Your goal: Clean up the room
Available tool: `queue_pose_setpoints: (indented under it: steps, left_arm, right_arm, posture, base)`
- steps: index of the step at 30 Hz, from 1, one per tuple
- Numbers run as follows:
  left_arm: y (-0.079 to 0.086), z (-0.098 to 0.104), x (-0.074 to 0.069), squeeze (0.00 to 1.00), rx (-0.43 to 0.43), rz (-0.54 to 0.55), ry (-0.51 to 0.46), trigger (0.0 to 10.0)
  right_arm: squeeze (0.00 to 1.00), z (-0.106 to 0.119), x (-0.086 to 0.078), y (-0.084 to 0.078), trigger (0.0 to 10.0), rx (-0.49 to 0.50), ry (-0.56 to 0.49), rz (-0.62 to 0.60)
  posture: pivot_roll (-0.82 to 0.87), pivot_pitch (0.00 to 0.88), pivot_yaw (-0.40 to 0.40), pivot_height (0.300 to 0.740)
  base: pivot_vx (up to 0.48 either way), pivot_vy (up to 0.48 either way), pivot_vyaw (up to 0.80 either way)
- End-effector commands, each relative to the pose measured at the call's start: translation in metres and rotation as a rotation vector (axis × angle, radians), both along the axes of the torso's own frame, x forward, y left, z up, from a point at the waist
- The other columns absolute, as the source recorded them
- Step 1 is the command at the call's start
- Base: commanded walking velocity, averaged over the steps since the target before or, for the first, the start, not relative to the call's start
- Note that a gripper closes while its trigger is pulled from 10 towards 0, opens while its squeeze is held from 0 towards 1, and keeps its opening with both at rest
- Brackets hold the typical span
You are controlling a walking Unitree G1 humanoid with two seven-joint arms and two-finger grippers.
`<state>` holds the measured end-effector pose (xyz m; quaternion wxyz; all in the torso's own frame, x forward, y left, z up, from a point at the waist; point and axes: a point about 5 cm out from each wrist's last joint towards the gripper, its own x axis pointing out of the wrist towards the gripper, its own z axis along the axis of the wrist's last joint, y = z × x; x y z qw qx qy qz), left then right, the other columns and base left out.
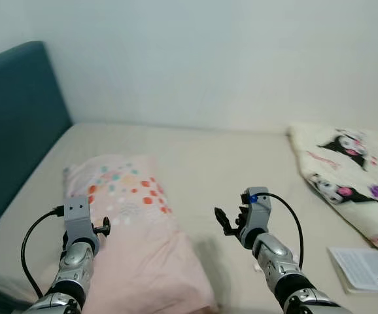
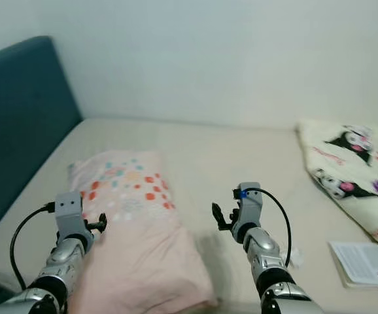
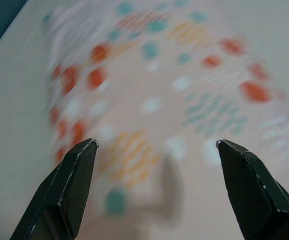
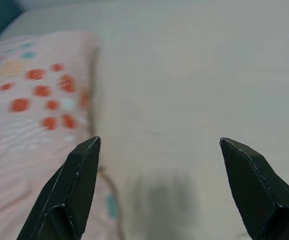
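A pink pillow [image 1: 133, 222] with orange, teal and white dots lies on the beige bed [image 1: 228, 163], its far end towards the white wall [image 1: 228, 59] and its near end at the bed's front edge. The left tool [image 3: 154, 150] hovers over the pillow's left part, fingers spread wide with nothing between them (the pattern below is blurred). The right tool [image 4: 159, 147] hangs above bare sheet just beside the pillow's right edge, likewise wide open and empty. A teal headboard [image 1: 16, 124] stands along the bed's left side. At the right, a cream blanket [image 1: 352, 170] printed with cartoon figures lies on the bed, and a white leaflet [image 1: 365, 268] rests near its front corner.
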<state>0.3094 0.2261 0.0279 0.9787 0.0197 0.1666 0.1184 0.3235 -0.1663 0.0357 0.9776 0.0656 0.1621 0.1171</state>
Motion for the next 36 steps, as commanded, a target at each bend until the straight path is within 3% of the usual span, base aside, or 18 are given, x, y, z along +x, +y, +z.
queue_pose_setpoints:
  steps: [1, 2, 4, 6, 7, 9, 11, 18, 20, 21, 22, 23, 24, 27, 28, 31, 36]
  left_arm:
    - [0.01, -0.001, -0.004, 0.0, 0.054, 0.013, 0.019, 10.0]
    - [0.019, -0.002, -0.007, 0.0, 0.113, 0.031, 0.039, 10.0]
    - [0.029, -0.002, -0.011, 0.0, 0.152, 0.056, 0.056, 10.0]
    - [0.029, -0.002, -0.011, 0.0, 0.152, 0.056, 0.056, 10.0]
    - [0.036, -0.004, -0.015, 0.0, 0.169, 0.086, 0.073, 10.0]
    - [0.036, -0.004, -0.015, 0.0, 0.169, 0.086, 0.073, 10.0]
    - [0.047, -0.011, -0.025, 0.0, 0.173, 0.158, 0.125, 10.0]
    - [0.05, -0.021, -0.035, 0.0, 0.145, 0.226, 0.19, 10.0]
    - [0.046, -0.033, -0.043, 0.0, 0.024, 0.292, 0.245, 10.0]
    - [0.041, -0.038, -0.045, 0.0, -0.098, 0.32, 0.238, 10.0]
    - [0.041, -0.038, -0.045, 0.0, -0.098, 0.32, 0.238, 10.0]
    - [0.036, -0.041, -0.046, 0.0, -0.202, 0.327, 0.219, 10.0]
    - [0.036, -0.041, -0.046, 0.0, -0.202, 0.327, 0.219, 10.0]
    - [0.025, -0.046, -0.047, 0.0, -0.415, 0.318, 0.185, 10.0]
    - [0.025, -0.046, -0.047, 0.0, -0.415, 0.318, 0.185, 10.0]
    - [0.02, -0.048, -0.047, 0.0, -0.558, 0.303, 0.139, 10.0]
    - [0.019, -0.048, -0.046, 0.0, -0.604, 0.3, 0.113, 10.0]
  right_arm:
    - [0.0, 0.0, 0.0, 0.005, 10.0, -0.006, -0.002, 0.023]
    - [0.0, -0.001, -0.002, 0.008, 10.0, -0.014, -0.005, 0.039]
    - [0.0, -0.003, -0.003, 0.01, 10.0, -0.024, -0.002, 0.055]
    - [0.0, -0.003, -0.003, 0.01, 10.0, -0.024, -0.002, 0.055]
    - [0.0, -0.004, -0.005, 0.012, 10.0, -0.034, 0.0, 0.067]
    - [0.0, -0.004, -0.005, 0.012, 10.0, -0.034, 0.0, 0.067]
    - [0.0, -0.005, -0.006, 0.015, 10.0, -0.037, 0.001, 0.09]
    - [0.0, -0.004, -0.006, 0.016, 10.0, -0.037, 0.002, 0.103]
    - [0.0, -0.002, -0.004, 0.014, 10.0, -0.052, 0.005, 0.108]
    - [0.0, 0.002, -0.002, 0.011, 10.0, -0.053, -0.006, 0.099]
    - [0.0, 0.002, -0.002, 0.011, 10.0, -0.053, -0.006, 0.099]
    - [0.0, 0.005, 0.0, 0.008, 10.0, -0.05, -0.019, 0.088]
    - [0.0, 0.005, 0.0, 0.008, 10.0, -0.05, -0.019, 0.088]
    - [0.0, 0.012, 0.004, 0.003, 10.0, -0.038, -0.046, 0.078]
    - [0.0, 0.012, 0.004, 0.003, 10.0, -0.038, -0.046, 0.078]
    - [0.0, 0.018, 0.007, 0.001, 10.0, -0.016, -0.072, 0.067]
    - [0.0, 0.02, 0.007, 0.002, 10.0, -0.001, -0.081, 0.065]
  posture:
    - [-0.1, 0.0, -0.032, 0.74]
    - [-0.1, 0.0, -0.035, 0.74]
    - [-0.1, 0.0, -0.038, 0.74]
    - [-0.1, 0.0, -0.038, 0.74]
    - [-0.1, 0.0, -0.039, 0.74]
    - [-0.1, 0.0, -0.039, 0.74]
    - [-0.1, 0.0, -0.045, 0.74]
    - [-0.11, 0.0, -0.05, 0.74]
    - [-0.11, 0.0, -0.046, 0.735]
    - [-0.11, 0.0, -0.048, 0.73]
    - [-0.11, 0.0, -0.048, 0.73]
    - [-0.11, 0.0, -0.048, 0.725]
    - [-0.11, 0.0, -0.048, 0.725]
    - [-0.11, 0.0, -0.049, 0.71]
    - [-0.11, 0.0, -0.049, 0.71]
    - [-0.12, 0.0, -0.046, 0.695]
    - [-0.12, 0.0, -0.044, 0.685]
  base:
    - [0.0, 0.0, -0.77]
    - [0.0, 0.0, 0.0]
    - [0.0, 0.0, 0.0]
    - [0.0, 0.0, 0.0]
    - [0.0, 0.0, 0.0]
    - [0.0, 0.0, 0.0]
    - [0.0, 0.0, 0.0]
    - [0.0, 0.0, 0.0]
    - [0.0, 0.0, 0.0]
    - [0.0, 0.0, 0.0]
    - [0.0, 0.0, 0.0]
    - [0.0, 0.0, 0.0]
    - [0.0, 0.0, 0.0]
    - [0.0, 0.0, 0.0]
    - [0.0, 0.0, 0.0]
    - [0.0, 0.0, 0.0]
    - [0.0, 0.0, 0.0]
